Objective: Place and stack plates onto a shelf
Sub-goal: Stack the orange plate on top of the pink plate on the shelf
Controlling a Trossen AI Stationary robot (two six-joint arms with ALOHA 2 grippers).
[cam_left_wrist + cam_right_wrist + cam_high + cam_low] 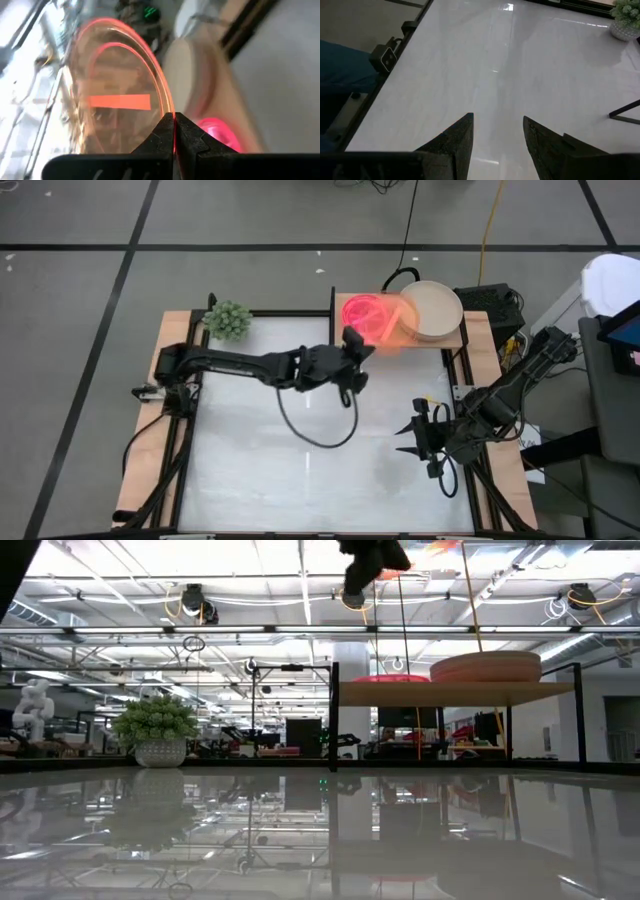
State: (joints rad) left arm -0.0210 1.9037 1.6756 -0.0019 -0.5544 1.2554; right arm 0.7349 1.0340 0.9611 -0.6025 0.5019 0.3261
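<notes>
My left jaws (173, 131): pinching an orange plate (117, 90) by its rim, above the shelf (470, 332).
My right jaws (497, 132): parted, empty, near the desk's (300, 470) right edge.

Glossy white tabletop (520, 65), light-wood shelf (450, 692), translucent glossy orange plate (120, 90)

Translucent orange round plate (120, 95) is seen against a motion-smeared background in the left wrist view; its lower edge is hidden behind the dark left gripper (174, 131) pinching the rim. In the high view it's a glowing blur, outline unclear. The left gripper is cut by the top edge of the low view, only a dark lump visible. Small magenta plate (390, 679) on the light-wood shelf board (455, 692) shows edge-on in the low view, count not readable. Beige stack of larger round plates (431, 310): how many, can't tell. Right gripper (497, 132) fingers cropped by the bottom edge of its wrist view.
</notes>
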